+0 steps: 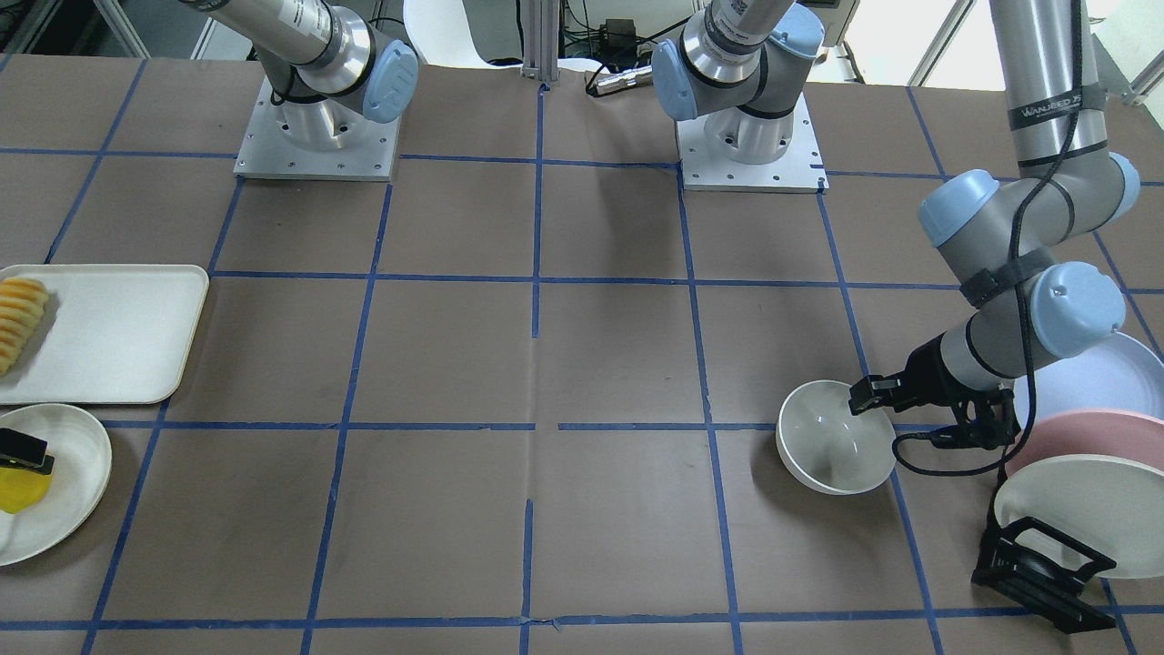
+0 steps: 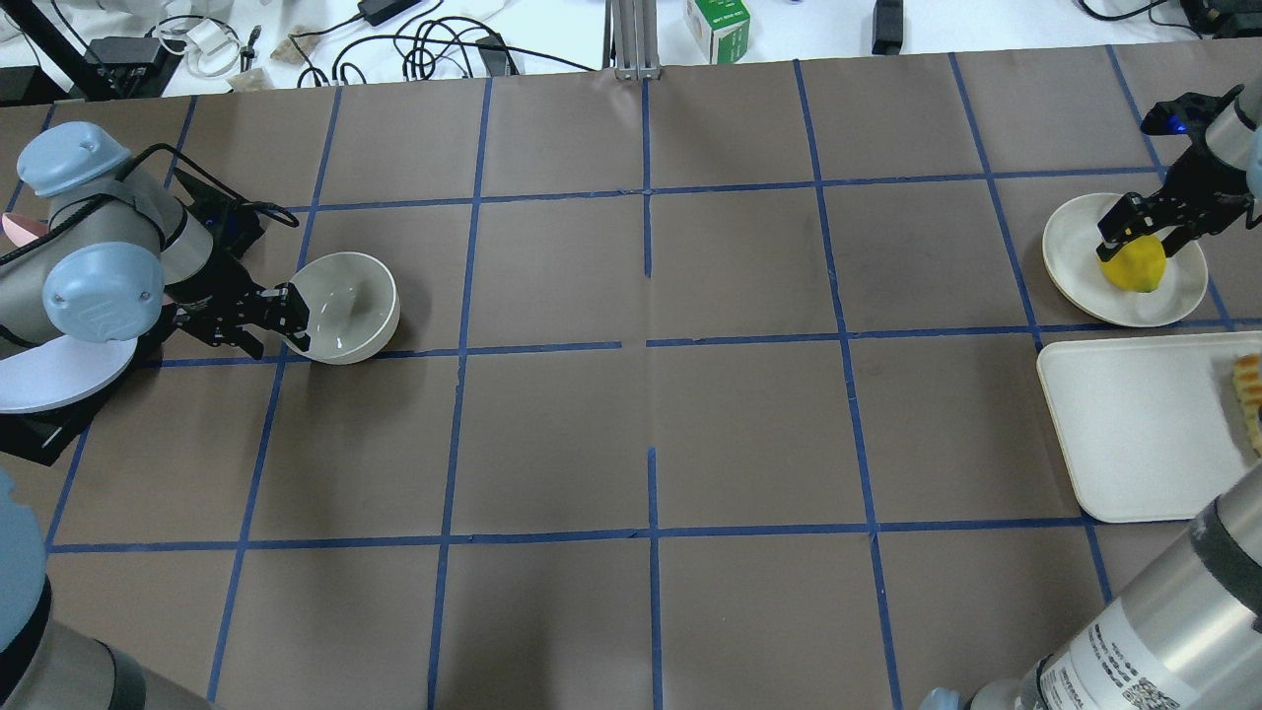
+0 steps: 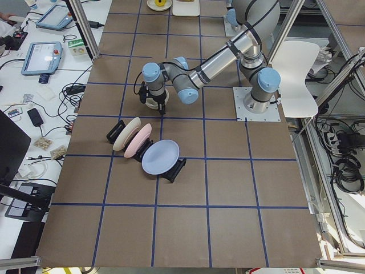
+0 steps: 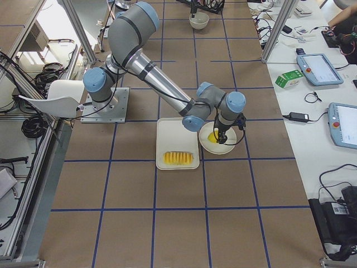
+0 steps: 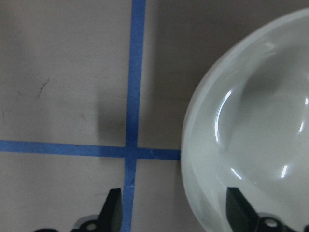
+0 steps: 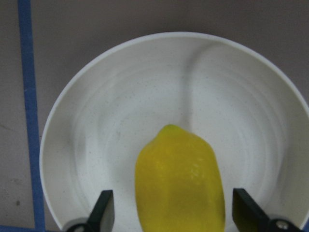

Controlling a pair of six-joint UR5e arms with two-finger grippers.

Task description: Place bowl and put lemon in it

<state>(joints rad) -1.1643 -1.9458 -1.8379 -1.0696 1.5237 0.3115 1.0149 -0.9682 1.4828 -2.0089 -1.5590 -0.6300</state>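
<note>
One UR-marked blue cap (image 2: 102,307) near the bowl (image 2: 355,301).

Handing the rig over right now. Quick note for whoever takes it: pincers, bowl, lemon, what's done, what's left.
Left pincer: open, astride the bowl's rim, one finger inside and one outside.
Right pincer: open, astride the lemon, with gaps showing on both sides.
Bowl: empty, on the robot's left by the plate rack.
Lemon: lying in the shallow dish on the robot's right, beside the tray.
Done: both arms are lined up on their things.
Left: grip and place the bowl, grip the lemon, carry it across and drop it in.
</note>
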